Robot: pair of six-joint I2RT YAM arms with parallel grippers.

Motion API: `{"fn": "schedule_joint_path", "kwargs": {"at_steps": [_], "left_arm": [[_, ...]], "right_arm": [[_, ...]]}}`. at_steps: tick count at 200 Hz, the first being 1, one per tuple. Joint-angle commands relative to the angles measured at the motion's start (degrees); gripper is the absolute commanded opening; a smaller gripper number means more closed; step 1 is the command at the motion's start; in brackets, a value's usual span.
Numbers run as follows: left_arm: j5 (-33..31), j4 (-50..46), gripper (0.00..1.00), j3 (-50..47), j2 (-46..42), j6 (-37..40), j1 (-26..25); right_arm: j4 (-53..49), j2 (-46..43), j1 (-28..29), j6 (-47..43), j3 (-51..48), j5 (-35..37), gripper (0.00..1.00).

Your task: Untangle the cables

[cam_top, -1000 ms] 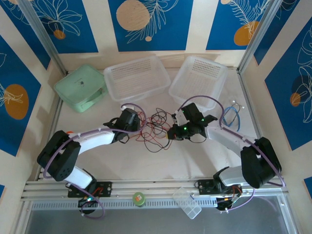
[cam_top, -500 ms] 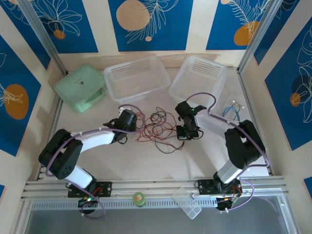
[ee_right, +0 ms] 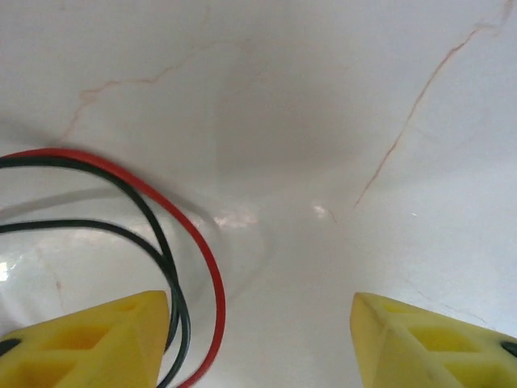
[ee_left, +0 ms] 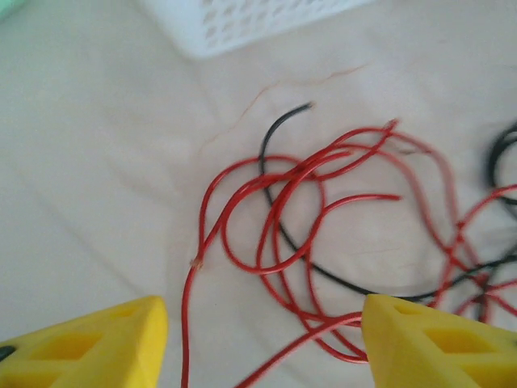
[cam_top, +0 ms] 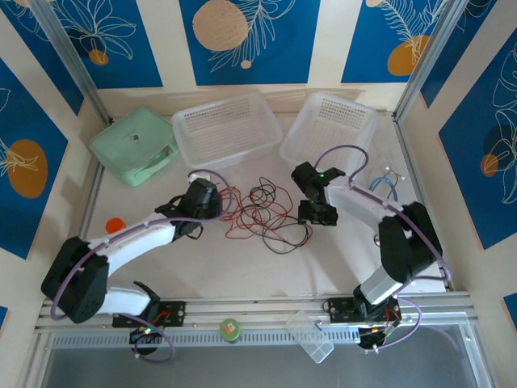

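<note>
Red and black cables (cam_top: 262, 212) spread slightly wider as the right tool (ee_right: 260, 315) drew rightward; it and the left tool (ee_left: 260, 323) gape wide (nothing held), tangle remaining.

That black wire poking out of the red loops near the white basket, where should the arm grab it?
Probably near the loose tip of the black wire, coming straight down from above and pinching across it. That stretch lies bare on the table, clear of the red wires; further along it runs in among their loops. The left gripper hangs open nearby.
</note>
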Motion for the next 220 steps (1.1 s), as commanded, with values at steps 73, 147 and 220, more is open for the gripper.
{"fn": "schedule_joint_path", "kwargs": {"at_steps": [73, 147, 220], "left_arm": [[7.79, -9.84, 0.73, 22.53, 17.58, 14.37, -15.49], [13.68, -8.73, 0.73, 34.21, 36.44, 17.59, -16.78], [17.82, -13.20, 0.76, 34.26, 43.13, 22.79, -16.95]], "right_arm": [[17.22, -6.01, 0.46, 21.75, -17.45, -18.35, 0.64], [19.34, -4.60, 1.22, 24.60, -20.24, -14.57, 0.47], [16.10, -4.67, 1.22, 20.28, -19.77, -10.61, 0.10]]}}
